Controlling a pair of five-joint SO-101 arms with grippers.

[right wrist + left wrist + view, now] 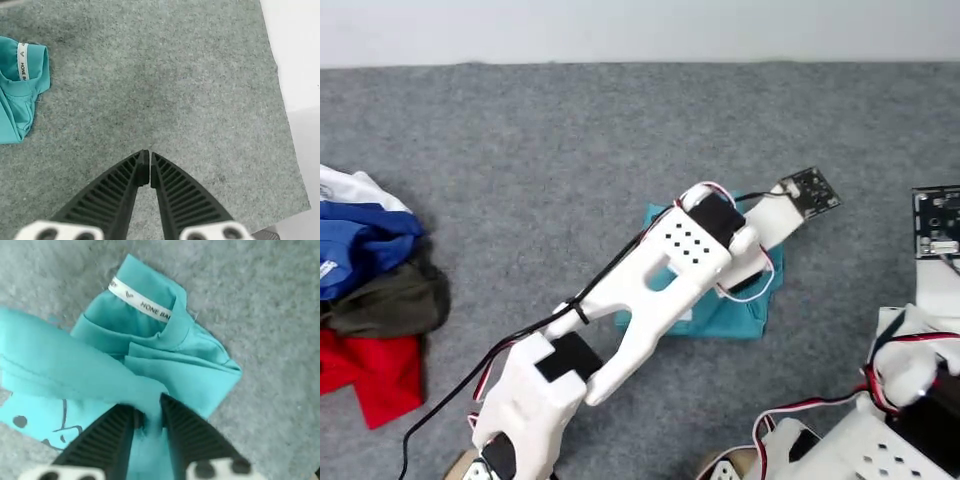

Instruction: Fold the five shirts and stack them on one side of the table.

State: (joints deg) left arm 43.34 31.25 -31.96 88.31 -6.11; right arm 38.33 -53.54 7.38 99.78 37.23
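Teal shirt (pixel 732 316) lies partly folded on the grey mat (pixel 570 140), a little right of the middle, with the left arm stretched over it. The left gripper (pixel 147 409) is closed on a raised fold of the teal cloth. The collar, with its white label, sits at the end nearer the right arm. The arm covers much of the shirt from above, so its long axis is hard to judge.

Four more shirts, white (pixel 350 186), blue (pixel 360 245), dark olive (pixel 392 300) and red (pixel 370 372), are heaped loose at the mat's left edge, well apart from the teal one. Wide bare mat lies between the heap and the teal shirt, and from there to the far edge.

The right gripper (pixel 150 157) hangs with its jaws pressed together on nothing above bare mat, near the mat's right edge, where a white surface (pixel 300 50) begins.
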